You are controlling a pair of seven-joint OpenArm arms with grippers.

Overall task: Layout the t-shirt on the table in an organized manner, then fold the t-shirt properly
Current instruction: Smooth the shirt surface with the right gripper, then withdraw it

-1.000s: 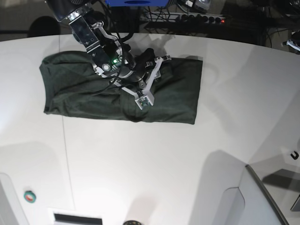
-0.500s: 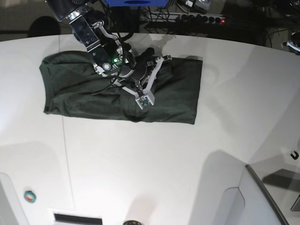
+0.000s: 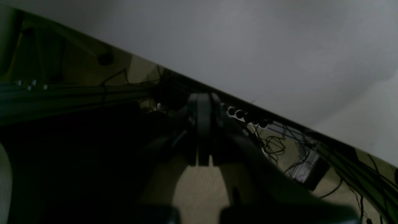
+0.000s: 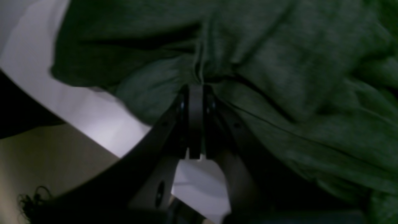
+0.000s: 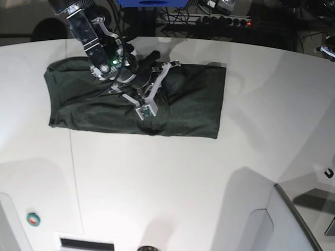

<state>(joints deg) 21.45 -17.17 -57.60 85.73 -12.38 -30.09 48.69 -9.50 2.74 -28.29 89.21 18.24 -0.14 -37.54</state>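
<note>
Right now the right gripper pinches the dark-green knit t-shirt's far edge; its length runs sideways beneath.

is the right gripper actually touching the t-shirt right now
Touching. In the right wrist view the right gripper has its jaws shut on a bunched fold of the dark green t-shirt, with fabric puckering straight out of the fingertips.
</note>
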